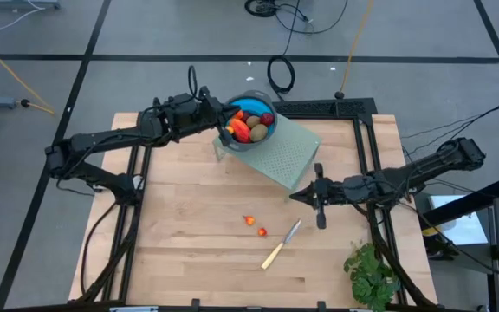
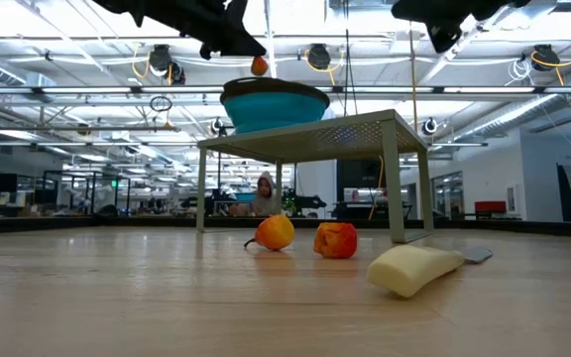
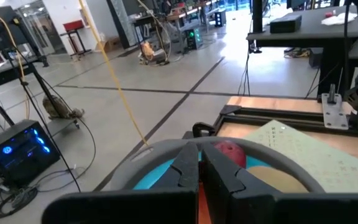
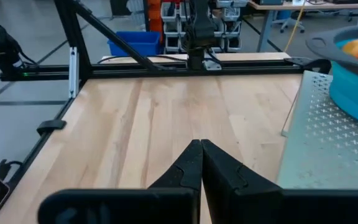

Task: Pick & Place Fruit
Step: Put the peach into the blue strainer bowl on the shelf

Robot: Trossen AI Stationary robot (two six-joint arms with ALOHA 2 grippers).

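Both hands' fingers together, left hand (image 1: 224, 121) over bowl (image 1: 251, 149), right hand (image 1: 294, 197) above wooden table (image 1: 189, 251).

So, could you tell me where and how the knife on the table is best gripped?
Grip the knife by its pale handle, coming straight down with the fingers across it. It lies flat on the wood, the handle is its thick end, and nothing crowds it.
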